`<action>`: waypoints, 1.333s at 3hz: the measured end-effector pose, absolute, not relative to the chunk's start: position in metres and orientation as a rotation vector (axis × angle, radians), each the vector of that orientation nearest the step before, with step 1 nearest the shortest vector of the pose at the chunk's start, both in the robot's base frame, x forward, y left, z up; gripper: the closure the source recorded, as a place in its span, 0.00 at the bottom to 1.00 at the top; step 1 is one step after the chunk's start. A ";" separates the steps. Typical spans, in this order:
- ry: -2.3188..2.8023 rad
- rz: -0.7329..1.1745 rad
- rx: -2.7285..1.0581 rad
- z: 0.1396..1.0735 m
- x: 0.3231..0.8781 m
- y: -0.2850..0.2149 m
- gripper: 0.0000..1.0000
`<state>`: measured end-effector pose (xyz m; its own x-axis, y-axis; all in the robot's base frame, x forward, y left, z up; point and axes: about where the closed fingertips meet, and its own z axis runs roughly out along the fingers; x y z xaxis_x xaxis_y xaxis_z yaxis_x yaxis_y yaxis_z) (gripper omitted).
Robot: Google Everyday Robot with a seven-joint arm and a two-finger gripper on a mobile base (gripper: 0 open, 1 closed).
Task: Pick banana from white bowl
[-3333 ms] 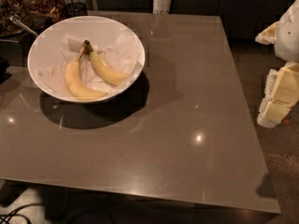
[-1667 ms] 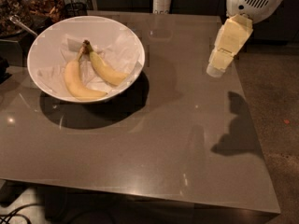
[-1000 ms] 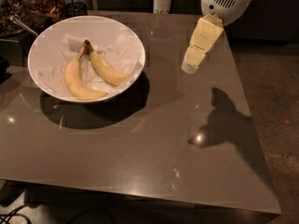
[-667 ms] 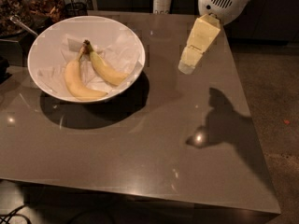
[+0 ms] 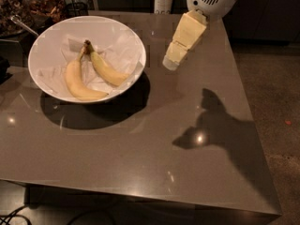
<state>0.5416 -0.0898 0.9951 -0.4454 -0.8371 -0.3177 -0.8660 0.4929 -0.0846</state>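
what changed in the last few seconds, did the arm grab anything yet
The gripper swung in leftward from the right edge of the table and now hangs above it, just right of the white bowl. Nothing was taken hold of. The banana, the longer banana and the bowl lie as before.

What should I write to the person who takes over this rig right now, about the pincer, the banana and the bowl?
The pincer hovers above the table, right of the white bowl, apart from it.
The banana lies in the bowl on crumpled paper, beside a longer banana.
Done: nothing grasped yet.
Left: reach into the bowl, grip the banana, lift it out.
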 end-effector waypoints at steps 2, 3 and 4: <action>2.493 0.202 -1.394 0.997 0.530 0.003 0.00; 2.498 0.194 -1.414 1.000 0.527 0.040 0.00; 2.473 0.204 -1.403 1.002 0.531 0.047 0.00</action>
